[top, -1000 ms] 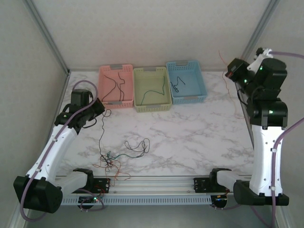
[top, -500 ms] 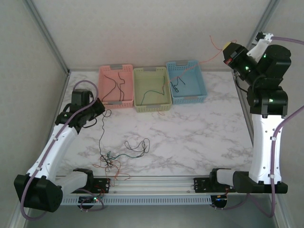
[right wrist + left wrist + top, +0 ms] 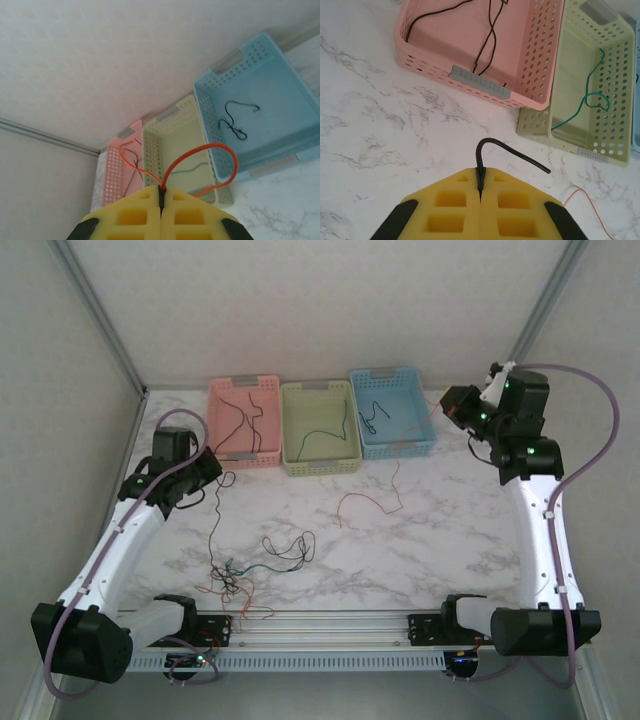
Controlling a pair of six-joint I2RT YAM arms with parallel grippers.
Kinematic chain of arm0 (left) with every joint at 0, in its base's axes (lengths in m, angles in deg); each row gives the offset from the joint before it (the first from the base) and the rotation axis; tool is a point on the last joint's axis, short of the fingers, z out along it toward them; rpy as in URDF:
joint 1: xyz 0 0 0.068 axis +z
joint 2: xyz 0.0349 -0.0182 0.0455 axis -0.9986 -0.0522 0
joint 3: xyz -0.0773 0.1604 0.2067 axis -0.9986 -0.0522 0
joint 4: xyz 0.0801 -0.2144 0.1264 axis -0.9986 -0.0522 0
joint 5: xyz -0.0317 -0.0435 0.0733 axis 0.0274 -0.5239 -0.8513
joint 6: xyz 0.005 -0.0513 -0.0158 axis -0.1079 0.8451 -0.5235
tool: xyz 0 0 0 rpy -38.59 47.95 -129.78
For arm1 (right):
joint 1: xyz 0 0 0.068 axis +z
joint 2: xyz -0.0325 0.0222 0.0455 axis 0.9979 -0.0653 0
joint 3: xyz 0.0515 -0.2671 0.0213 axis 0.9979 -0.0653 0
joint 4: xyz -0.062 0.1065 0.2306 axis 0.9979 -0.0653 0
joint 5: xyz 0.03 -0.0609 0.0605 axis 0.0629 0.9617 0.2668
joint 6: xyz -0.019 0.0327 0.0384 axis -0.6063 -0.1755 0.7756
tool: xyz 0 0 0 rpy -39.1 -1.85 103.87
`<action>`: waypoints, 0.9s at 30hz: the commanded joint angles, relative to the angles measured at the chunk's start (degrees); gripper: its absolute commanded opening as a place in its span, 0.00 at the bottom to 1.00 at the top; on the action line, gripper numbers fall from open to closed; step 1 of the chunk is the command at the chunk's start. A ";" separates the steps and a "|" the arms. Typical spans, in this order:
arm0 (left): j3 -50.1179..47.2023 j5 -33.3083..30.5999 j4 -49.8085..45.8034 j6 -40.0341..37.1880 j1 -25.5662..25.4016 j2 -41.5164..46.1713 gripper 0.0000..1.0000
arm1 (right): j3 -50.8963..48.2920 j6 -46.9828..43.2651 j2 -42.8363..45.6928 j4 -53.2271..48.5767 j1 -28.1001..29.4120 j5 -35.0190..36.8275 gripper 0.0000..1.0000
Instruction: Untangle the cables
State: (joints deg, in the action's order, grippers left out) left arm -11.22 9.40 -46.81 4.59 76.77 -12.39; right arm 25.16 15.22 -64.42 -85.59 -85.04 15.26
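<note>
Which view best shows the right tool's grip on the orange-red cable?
Right wrist: the right tool clamps the orange-red cable mid-loop. Top external shows it trailing onto the table; left wrist, perhaps its tail.

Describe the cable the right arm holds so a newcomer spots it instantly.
Start at the blue basket, rightmost of three at the back of the table. The right end effector beside it is shut on a thin orange-red cable that drapes past the basket's front right corner onto the marble. Cables in the baskets are black or green instead.

No readable text, labels, brands or numbers anywhere.
</note>
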 commanded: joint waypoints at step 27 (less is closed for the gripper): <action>-1.34 1.45 1.60 -0.15 0.17 -0.15 0.00 | -24.09 -8.89 -24.81 5.90 25.34 16.02 0.39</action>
State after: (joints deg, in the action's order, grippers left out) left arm -11.83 9.80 -45.92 4.59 76.77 -12.39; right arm -1.85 8.23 -89.23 -80.04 -60.08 28.77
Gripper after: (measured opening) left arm 0.049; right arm 0.367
